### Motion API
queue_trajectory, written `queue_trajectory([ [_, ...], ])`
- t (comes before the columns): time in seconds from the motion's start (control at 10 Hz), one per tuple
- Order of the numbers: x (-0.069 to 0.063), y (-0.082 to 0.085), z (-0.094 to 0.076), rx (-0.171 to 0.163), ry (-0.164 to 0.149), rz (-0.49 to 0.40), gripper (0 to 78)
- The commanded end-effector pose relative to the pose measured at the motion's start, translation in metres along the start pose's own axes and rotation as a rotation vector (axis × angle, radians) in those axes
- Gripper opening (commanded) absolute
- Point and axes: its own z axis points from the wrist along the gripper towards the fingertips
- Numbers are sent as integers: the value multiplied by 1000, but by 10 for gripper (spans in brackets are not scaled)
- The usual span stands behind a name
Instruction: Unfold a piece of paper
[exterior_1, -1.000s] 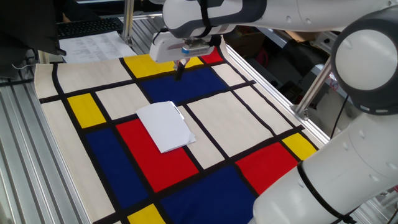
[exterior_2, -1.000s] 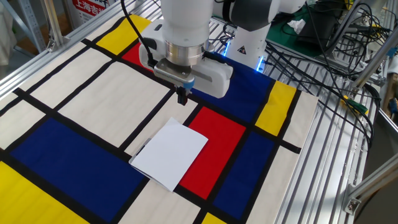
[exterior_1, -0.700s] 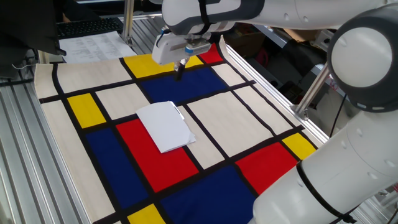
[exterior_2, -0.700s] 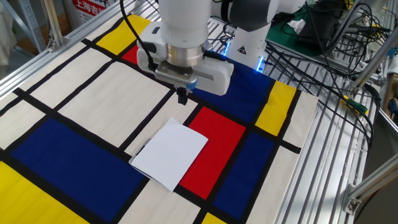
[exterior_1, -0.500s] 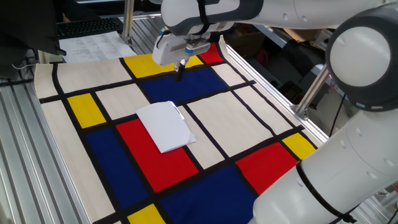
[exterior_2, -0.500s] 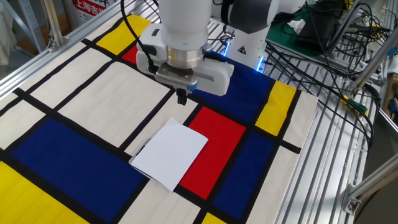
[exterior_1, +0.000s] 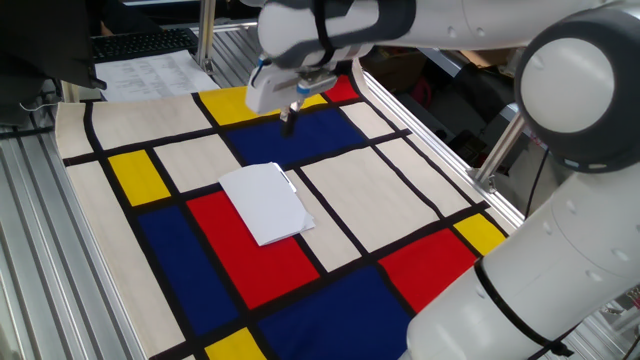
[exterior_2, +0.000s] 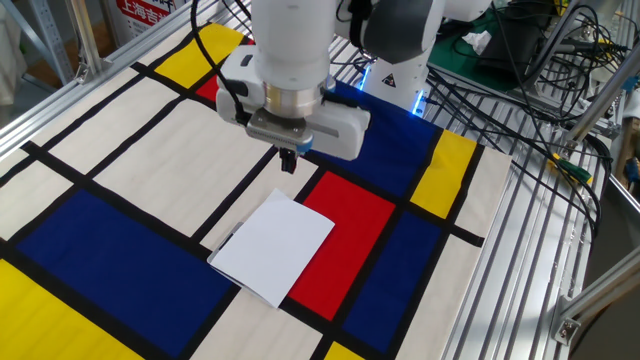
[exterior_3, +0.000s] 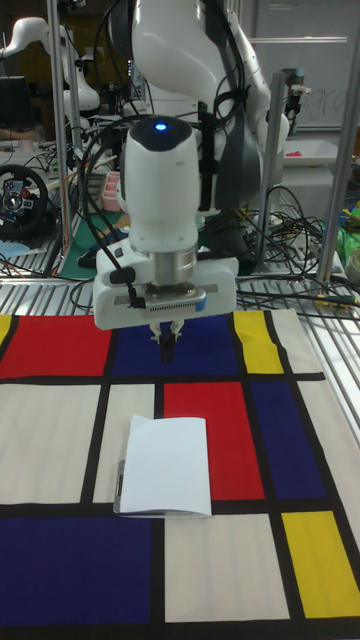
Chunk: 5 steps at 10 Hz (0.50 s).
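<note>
The piece of paper (exterior_1: 265, 201) (exterior_2: 273, 246) (exterior_3: 166, 465) is plain white and lies folded flat on the colour-block cloth (exterior_1: 390, 195), across a cream block and a red block. A lower layer's edge peeks out along one side. My gripper (exterior_1: 288, 116) (exterior_2: 289, 162) (exterior_3: 167, 347) hangs above the cloth beyond the paper's far edge, clear of it. Its two dark fingers point straight down and are pressed together, shut, with nothing between them.
White sheets printed with grey text (exterior_1: 150, 72) lie past the cloth's far corner. A metal post (exterior_1: 505, 145) stands at the table's right edge. Cables (exterior_2: 520, 80) trail over the slatted frame beside the cloth. The robot's base (exterior_2: 400, 60) sits behind the gripper.
The gripper has sunk slightly and turned a little above the cloth, staying shut. The paper has not moved.
</note>
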Motion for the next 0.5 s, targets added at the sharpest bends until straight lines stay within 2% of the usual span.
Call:
queue_trajectory([
  [0.1, 0, -11, 13, 12, 2, 9, 0],
  [0.5, 1, -15, 39, 35, -7, 37, 0],
])
